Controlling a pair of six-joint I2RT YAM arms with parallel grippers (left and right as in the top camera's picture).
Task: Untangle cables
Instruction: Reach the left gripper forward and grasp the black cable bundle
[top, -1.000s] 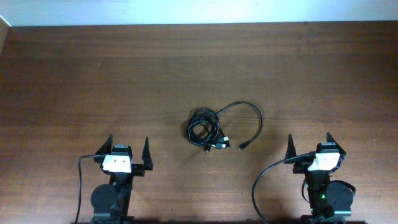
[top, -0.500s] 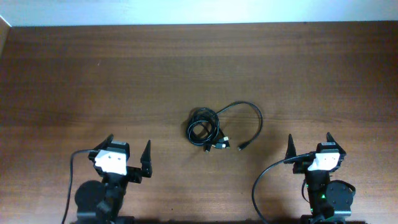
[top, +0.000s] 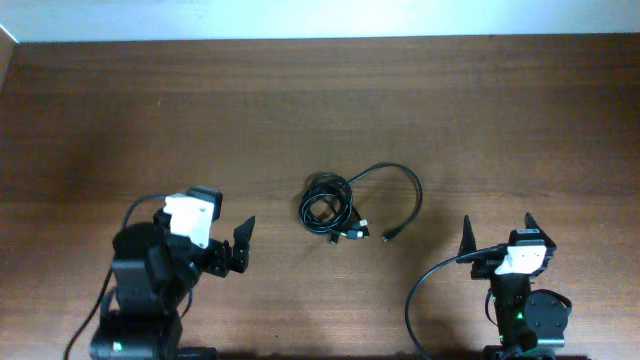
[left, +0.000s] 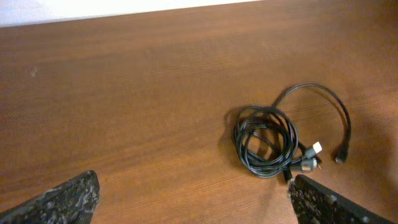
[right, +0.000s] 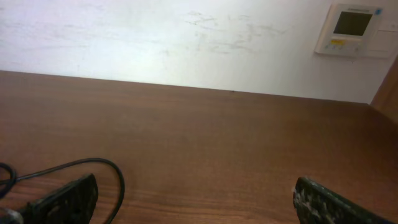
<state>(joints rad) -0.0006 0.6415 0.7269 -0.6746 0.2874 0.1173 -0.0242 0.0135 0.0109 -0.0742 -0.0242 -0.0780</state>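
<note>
At table (top: 200, 120) centre I see the cables (top: 335, 212) coiled, one loop trailing toward three o'clock, while my left gripper (left: 196, 208) at eight o'clock and right gripper (top: 498, 225) at four o'clock both gape wide, holding nothing

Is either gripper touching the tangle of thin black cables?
No, the thin black cables lie apart from the open left gripper and right gripper.

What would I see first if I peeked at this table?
A small tangle of thin black cables lies near the middle of the brown wooden table, one cord curling out to the right in a big loop. At the near edge sit two robot grippers, the left gripper turned toward the tangle, the right gripper pointing straight ahead, both open and empty.
</note>
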